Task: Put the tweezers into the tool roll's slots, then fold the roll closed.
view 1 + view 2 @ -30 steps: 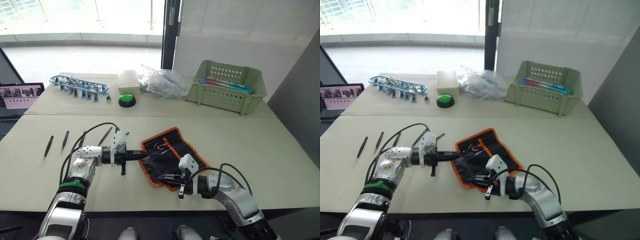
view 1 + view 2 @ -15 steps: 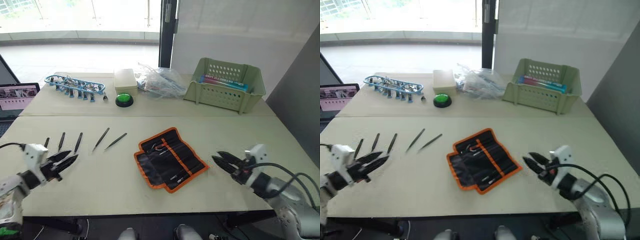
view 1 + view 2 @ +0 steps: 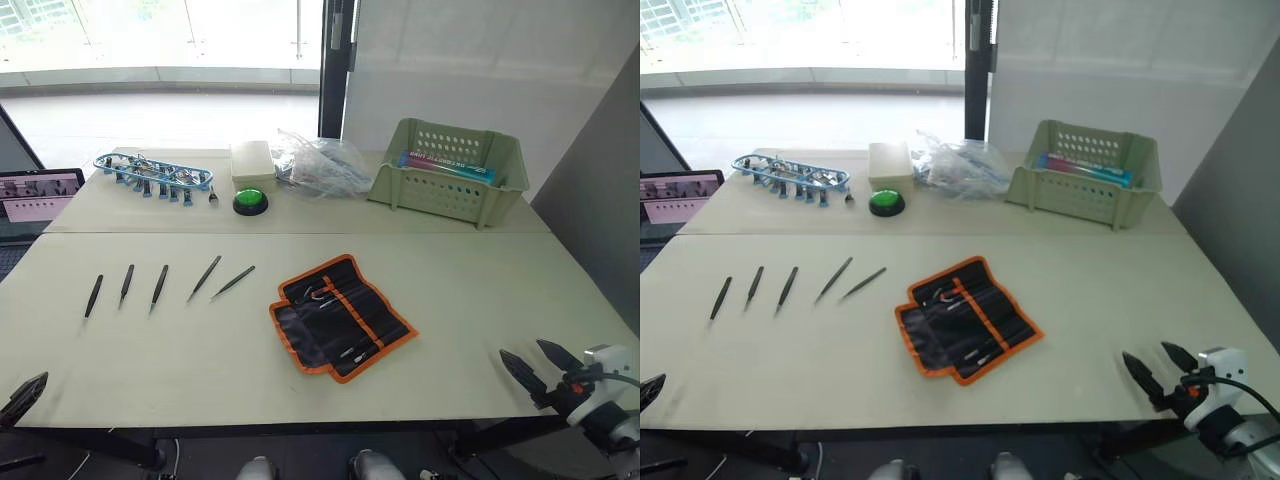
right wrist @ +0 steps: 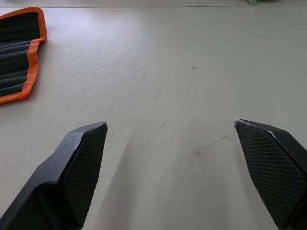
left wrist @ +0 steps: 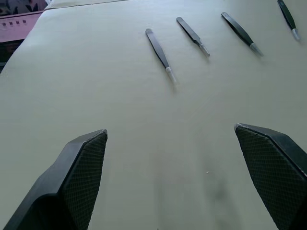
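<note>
The five tweezers [image 3: 160, 286] lie in a loose row on the pale surface [image 3: 480, 300], left of centre in the left eye view, all outside the tool roll [image 3: 341, 316]. The three at the left lie nearly parallel; the two at the right lean more steeply. The tool roll lies unfolded just right of centre, well apart from the tweezers, its orange edging all round. Small pale shapes show inside it, too small to make out.

The right hand [image 3: 541, 365] sits at the lower right of the frame, near the surface's front edge, fingers spread and holding nothing; its wrist view shows only a corner of the roll. The left hand [image 5: 172, 177] is cut off at the lower left corner in the eye views; its wrist view shows its fingers wide apart and empty, with four tweezers ahead, the outermost cropped.

A green basket [image 3: 450, 173] stands at the upper right.
</note>
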